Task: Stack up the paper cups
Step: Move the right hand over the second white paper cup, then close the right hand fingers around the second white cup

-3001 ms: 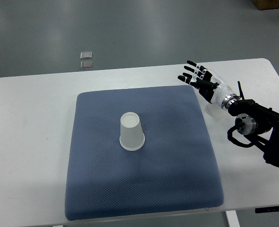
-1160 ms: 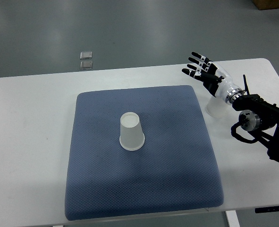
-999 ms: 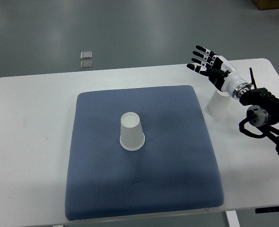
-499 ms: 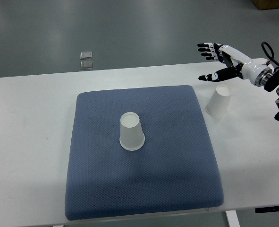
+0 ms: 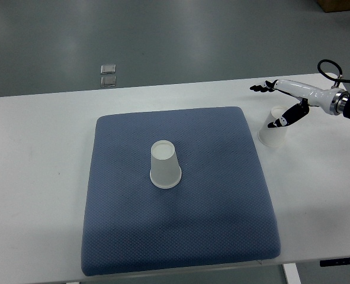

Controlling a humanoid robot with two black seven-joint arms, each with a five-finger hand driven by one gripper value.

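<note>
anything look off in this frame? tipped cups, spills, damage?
Nothing stands out. Both paper cups sit upside down and upright: one on the blue mat at, one on the white table at, under the open right robot hand. No spills or visible damage.

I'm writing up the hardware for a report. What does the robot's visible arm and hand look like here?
Only the right hand shows, entering from the right edge. It has a glossy white shell with slim black fingers and a black thumb. A silver metal ring joins it to a dark wrist section at the frame edge, and a black cable loops above the wrist.
</note>
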